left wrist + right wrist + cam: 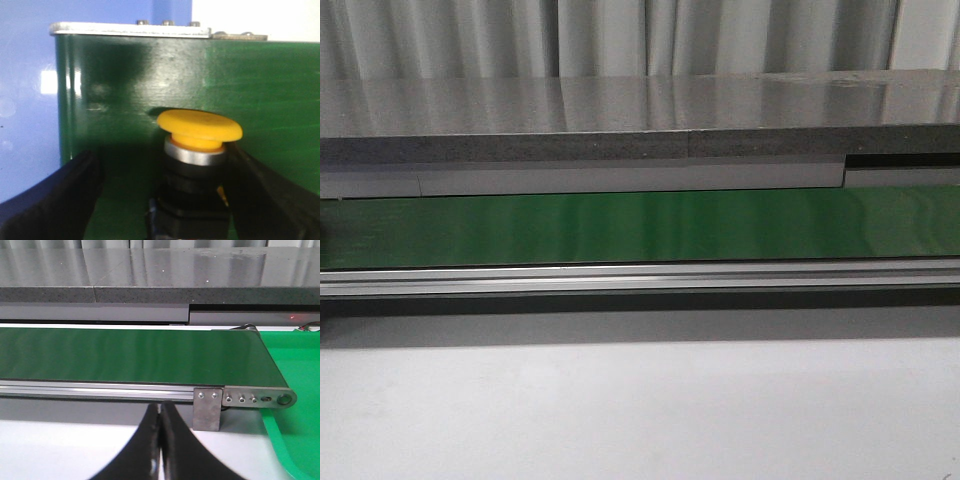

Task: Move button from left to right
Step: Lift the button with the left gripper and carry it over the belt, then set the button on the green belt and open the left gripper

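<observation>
Between our left gripper's spread black fingers we see the button: smooth yellow mushroom cap, metal collar, blocky black body, upright on the glossy green belt, nearer the right-hand finger. Whether that finger touches it, we cannot tell. Our right gripper's tapered fingers are pressed together, empty, over the pale counter before the belt's aluminium rail.

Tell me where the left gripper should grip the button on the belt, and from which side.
Grip the dark body below the button's yellow cap, one finger on either flank. The left gripper already straddles it, fingers apart. The cap overhangs and is rounded, likely slippery; the blocky body offers flatter sides. The button stands upright on the green belt.
</observation>
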`<state>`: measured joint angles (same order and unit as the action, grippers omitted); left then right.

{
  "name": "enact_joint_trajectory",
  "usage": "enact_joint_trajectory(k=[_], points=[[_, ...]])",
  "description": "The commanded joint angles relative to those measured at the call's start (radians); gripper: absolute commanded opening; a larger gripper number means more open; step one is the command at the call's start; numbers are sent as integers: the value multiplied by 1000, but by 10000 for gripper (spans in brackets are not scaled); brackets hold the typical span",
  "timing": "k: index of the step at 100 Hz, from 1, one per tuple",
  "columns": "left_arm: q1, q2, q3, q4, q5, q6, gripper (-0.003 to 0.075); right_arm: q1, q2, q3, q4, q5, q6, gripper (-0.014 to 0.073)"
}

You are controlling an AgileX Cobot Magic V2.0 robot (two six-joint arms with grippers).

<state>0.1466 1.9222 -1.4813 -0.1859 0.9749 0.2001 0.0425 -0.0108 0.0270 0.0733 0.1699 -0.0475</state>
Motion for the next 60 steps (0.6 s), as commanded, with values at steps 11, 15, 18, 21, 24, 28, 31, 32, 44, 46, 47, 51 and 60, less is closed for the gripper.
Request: enact_joint_trajectory(k=[11, 15, 18, 21, 24, 28, 31, 32, 44, 46, 47, 51, 60], points=[[-13, -120, -21, -28, -8, -4, 516, 2, -20, -15, -6, -82, -4, -68], [-13, -139, -21, -31, -4, -4, 516, 2, -20, -15, -6, -82, -4, -68], [-13, -152, -21, -33, 0, -1, 516, 2, -20, -15, -6, -82, -4, -68], [-13, -168, -21, -33, 8, -1, 516, 2, -20, -15, -6, -82, -4, -68], [-13, -180, -21, -33, 13, 1, 516, 2, -20, -15, -6, -82, -4, -68], [-13, -199, -21, -33, 23, 4, 516, 2, -20, -15, -6, -82, -4, -68], [-13, -216, -21, -33, 31, 13, 516, 2, -20, -15, -6, -82, -4, -68], [-13, -216, -21, -33, 31, 15, 516, 2, -20, -15, -6, -82, -4, -68], [-13, -278, -17, -33, 41, 21, 516, 2, -20, -15, -6, -82, -4, -68], [-13, -291, -17, -36, 39, 21, 516, 2, -20, -15, -6, -82, -4, -68], [-13, -299, -16, -36, 39, 21, 516, 2, -20, -15, -6, -82, -4, -68], [-13, -322, -10, -44, 29, 24, 516, 2, -20, -15, -6, -82, -4, -68], [-13, -392, 30, -70, -9, 36, 515, 2, -20, -15, -6, -82, -4, -68]])
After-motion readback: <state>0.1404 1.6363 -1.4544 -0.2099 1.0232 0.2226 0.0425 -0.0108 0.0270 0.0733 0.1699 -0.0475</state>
